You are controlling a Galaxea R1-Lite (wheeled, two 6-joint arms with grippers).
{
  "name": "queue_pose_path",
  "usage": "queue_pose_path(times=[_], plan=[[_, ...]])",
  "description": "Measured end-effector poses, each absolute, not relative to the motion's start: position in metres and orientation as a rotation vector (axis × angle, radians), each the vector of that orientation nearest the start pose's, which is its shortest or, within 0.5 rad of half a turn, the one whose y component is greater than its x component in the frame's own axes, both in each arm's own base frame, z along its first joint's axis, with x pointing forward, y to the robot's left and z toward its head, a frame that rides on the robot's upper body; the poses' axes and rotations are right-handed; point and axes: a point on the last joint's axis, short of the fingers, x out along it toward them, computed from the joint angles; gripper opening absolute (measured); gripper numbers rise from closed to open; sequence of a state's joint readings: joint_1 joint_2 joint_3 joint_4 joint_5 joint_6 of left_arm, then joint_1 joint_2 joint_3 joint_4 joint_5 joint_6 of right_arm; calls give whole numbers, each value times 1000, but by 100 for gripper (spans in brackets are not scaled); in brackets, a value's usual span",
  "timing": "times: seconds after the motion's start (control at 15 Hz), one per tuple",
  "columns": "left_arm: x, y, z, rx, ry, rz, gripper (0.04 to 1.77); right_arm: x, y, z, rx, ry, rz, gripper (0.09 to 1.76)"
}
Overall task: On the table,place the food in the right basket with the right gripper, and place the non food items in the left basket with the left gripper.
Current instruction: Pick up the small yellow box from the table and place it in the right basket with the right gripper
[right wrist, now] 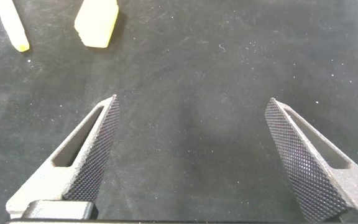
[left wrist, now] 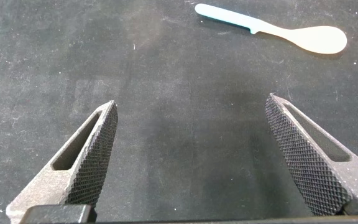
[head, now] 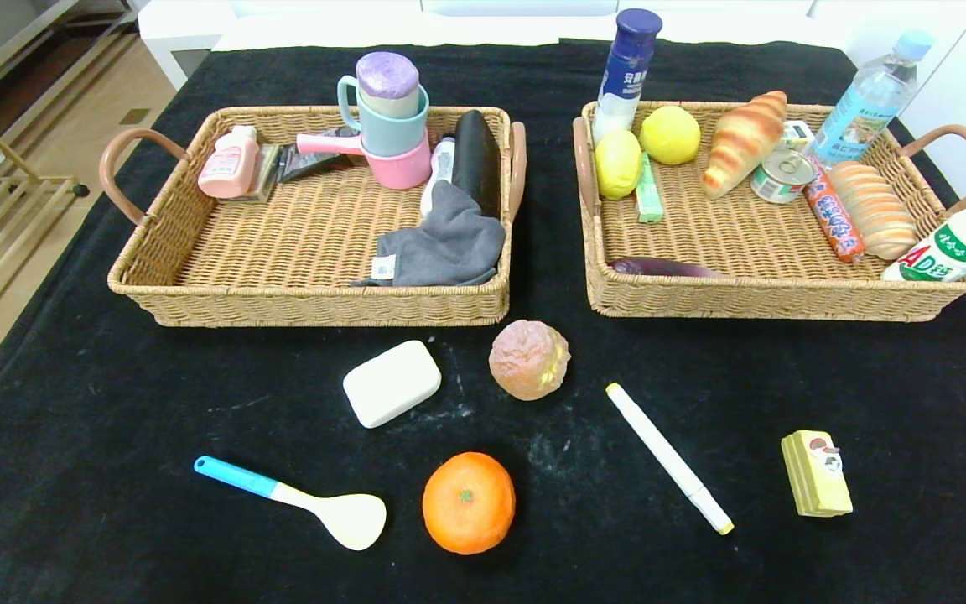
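The orange lies nearest the robot on the black cloth, loose food not yet sorted. Beside it rest the spoon and marker; beyond it the soap and round bun; farther still the left basket and right basket, already part-filled by kind. Only the wrist views show the left gripper and right gripper, both spread wide, empty, over bare cloth; the head view misses them.
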State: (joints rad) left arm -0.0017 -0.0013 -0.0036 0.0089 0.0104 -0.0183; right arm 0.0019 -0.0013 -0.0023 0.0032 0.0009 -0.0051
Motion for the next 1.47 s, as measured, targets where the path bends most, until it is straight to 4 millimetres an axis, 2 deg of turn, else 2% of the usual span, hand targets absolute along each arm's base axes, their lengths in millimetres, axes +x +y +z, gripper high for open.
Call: queue_pose_path(times=[0.13,0.33,0.53,0.73,1.0,1.47], plan=[[-24,0,79,-22,-9,1,172,-26,0,83,-3,-18,6,171],[-32,0,99,-27,-36,-20,172,-33,0,103,3,-24,8,171],[-43,-1,131,-26,-67,-42,172,-37,0,138,3,-62,9,171],[-45,-1,167,-24,-99,-49,172,-34,0,180,0,-81,14,171],[-35,0,210,-17,-95,-76,172,-14,1,220,-4,-44,31,171],[12,-3,258,-17,10,-154,172,46,1,255,-1,108,55,171]])
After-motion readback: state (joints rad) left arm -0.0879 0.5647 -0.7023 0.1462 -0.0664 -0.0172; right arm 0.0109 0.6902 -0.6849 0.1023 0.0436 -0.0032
